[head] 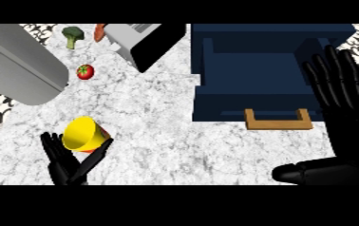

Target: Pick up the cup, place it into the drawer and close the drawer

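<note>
A yellow cup (84,133) lies tilted on the marble counter at the lower left, its mouth facing up and left. My left hand (69,162) is just below it, fingers straight and spread on either side of the cup's base, touching it but not curled round it. The dark blue drawer (210,78) stands pulled out at the upper right, with a wooden handle (278,120) on its front. My right hand (335,89) is raised open over the drawer's right side, fingers pointing up, thumb (308,172) low at the right.
A tomato (85,71) and a broccoli (72,35) lie at the upper left, with a carrot (99,31) beside a toaster-like grey and black appliance (144,42). A large grey rounded object (28,68) fills the left edge.
</note>
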Controlling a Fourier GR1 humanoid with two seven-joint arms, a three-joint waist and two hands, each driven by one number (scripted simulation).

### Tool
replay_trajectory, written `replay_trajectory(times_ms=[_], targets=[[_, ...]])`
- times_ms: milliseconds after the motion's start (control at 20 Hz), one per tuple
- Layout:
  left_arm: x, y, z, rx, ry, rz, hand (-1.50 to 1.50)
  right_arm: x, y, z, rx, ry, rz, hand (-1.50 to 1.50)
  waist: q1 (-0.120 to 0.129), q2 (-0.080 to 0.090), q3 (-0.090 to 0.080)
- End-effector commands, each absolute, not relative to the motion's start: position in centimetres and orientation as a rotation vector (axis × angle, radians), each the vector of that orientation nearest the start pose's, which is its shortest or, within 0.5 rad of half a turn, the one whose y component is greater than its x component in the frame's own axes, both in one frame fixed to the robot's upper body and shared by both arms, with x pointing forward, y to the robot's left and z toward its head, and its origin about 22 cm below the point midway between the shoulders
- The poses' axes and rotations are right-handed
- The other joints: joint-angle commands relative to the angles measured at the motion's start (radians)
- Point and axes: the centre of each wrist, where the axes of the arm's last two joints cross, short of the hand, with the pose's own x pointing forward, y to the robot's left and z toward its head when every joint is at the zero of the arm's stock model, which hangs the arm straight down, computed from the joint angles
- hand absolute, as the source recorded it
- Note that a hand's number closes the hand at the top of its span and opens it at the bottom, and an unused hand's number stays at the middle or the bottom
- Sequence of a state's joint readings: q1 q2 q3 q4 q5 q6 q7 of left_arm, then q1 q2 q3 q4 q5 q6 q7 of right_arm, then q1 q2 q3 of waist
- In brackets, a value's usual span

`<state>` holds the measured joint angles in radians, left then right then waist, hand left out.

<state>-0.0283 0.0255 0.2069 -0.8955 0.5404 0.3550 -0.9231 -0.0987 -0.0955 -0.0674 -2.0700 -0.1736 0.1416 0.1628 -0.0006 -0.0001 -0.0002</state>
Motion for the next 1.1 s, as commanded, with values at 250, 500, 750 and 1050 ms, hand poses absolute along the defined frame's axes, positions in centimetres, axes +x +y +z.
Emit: replay_trajectory(times_ms=[250, 500, 750, 1050], targets=[[20.4, 26.6, -15.6, 0.384, -1.751, 0.761, -1.5, 21.6, -23.4, 13.4, 0.172, -1.977, 0.145, -1.5, -0.002, 0.0, 0.0], [21.1, 28.1, -14.9, 0.299, -1.803, 0.791, 1.5, 22.6, -26.0, 13.3, 0.154, -2.012, 0.123, -1.5, -0.001, 0.0, 0.0], [22.6, 27.5, -14.8, 0.346, -1.875, 0.74, 1.5, 22.7, -23.3, 14.0, 0.169, -2.001, 0.133, -1.5, -0.001, 0.0, 0.0], [23.9, 26.7, -14.6, 0.497, -1.935, 0.726, 1.5, 22.8, -23.6, 13.9, 0.157, -2.011, 0.147, -1.5, -0.002, 0.001, 0.0]])
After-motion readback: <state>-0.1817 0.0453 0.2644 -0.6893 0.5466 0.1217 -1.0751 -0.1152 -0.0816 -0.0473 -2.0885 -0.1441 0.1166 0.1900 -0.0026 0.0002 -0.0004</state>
